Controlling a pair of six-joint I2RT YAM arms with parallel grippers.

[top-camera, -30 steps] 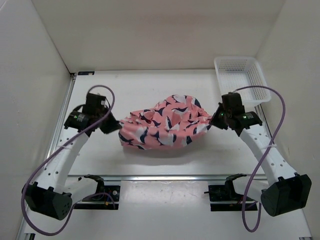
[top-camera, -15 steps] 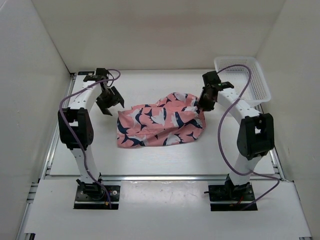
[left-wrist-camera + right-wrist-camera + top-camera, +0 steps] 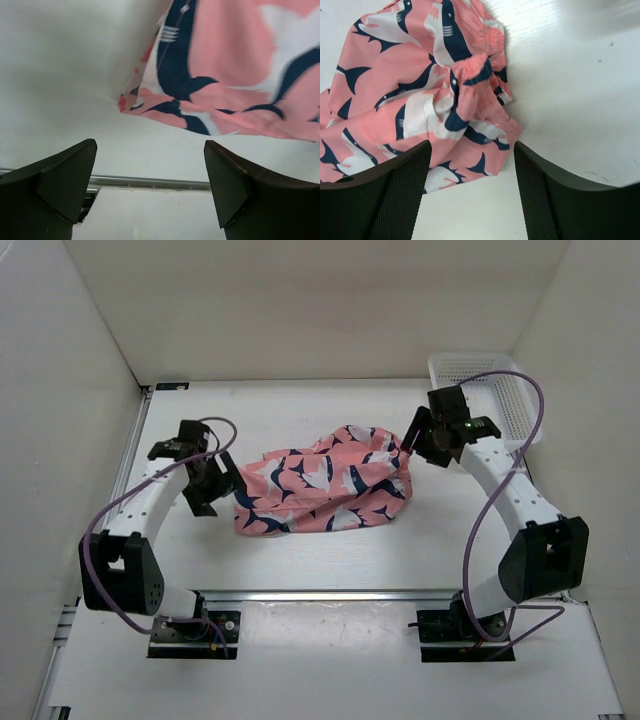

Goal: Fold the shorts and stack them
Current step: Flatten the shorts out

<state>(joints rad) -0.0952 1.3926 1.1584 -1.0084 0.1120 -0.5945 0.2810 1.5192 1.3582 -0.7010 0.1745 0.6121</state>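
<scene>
The shorts point(image 3: 325, 480) lie in a rumpled heap mid-table, salmon pink with navy and white shark shapes. My left gripper point(image 3: 220, 488) hovers just off their left edge, open, with nothing between its fingers. In the left wrist view the shorts point(image 3: 240, 75) fill the upper right, beyond the open left gripper point(image 3: 150, 185). My right gripper point(image 3: 412, 443) is at the shorts' upper right corner, also open. The right wrist view has the shorts point(image 3: 420, 85) on the table below the wide-spread right gripper point(image 3: 472, 190), which touches none of the cloth.
A white mesh basket point(image 3: 505, 390) stands at the back right, partly behind the right arm. A metal rail point(image 3: 320, 593) runs along the table's near edge. White walls close the left, back and right sides.
Both grippers have opened and let go of the shorts, which were stretched between them and now lie slack on the table. The left arm came down beside the cloth, while the right is about as high as before.
</scene>
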